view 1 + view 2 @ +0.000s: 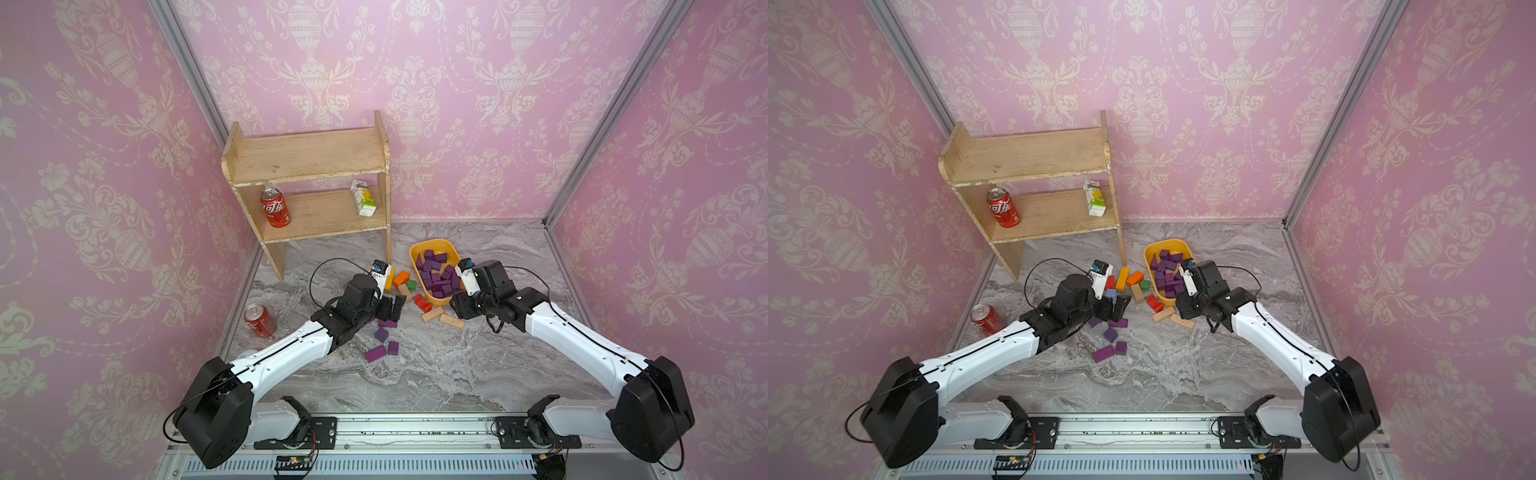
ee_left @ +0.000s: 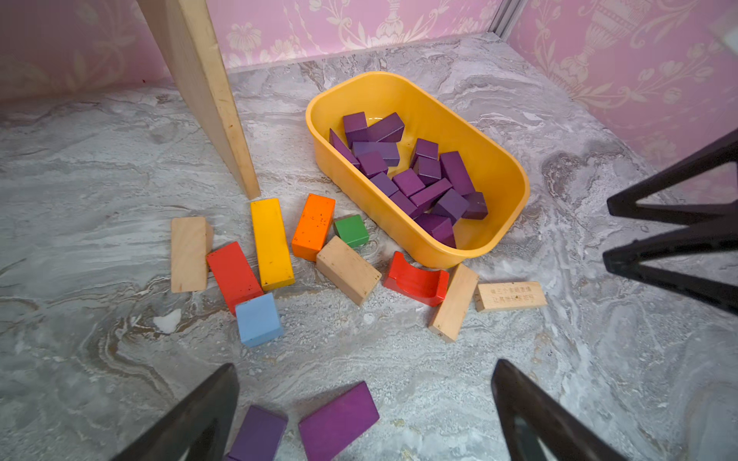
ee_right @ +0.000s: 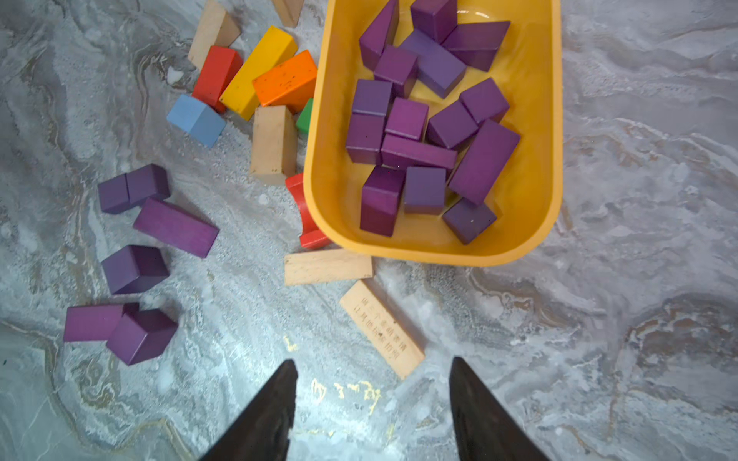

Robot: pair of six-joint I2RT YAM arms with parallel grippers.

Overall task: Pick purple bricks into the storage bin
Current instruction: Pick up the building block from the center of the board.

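Just short of the near end of the storage bin (image 3: 439,255), the right pincer (image 3: 373,399) hangs part-spread and empty above the surface (image 3: 599,319). Further left, the left pincer (image 2: 364,365) gapes wide over two loose purple bricks (image 2: 337,419), with more scattered beside it; most lie heaped inside the bin.

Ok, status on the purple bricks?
Left gripper open over loose purple bricks. Right gripper open, empty, by storage bin. Six bricks outside bin; coloured blocks beside it.

light: bright, diffuse | shadows: soft, short | top views: edges bowed | wrist views: near jaws blurred
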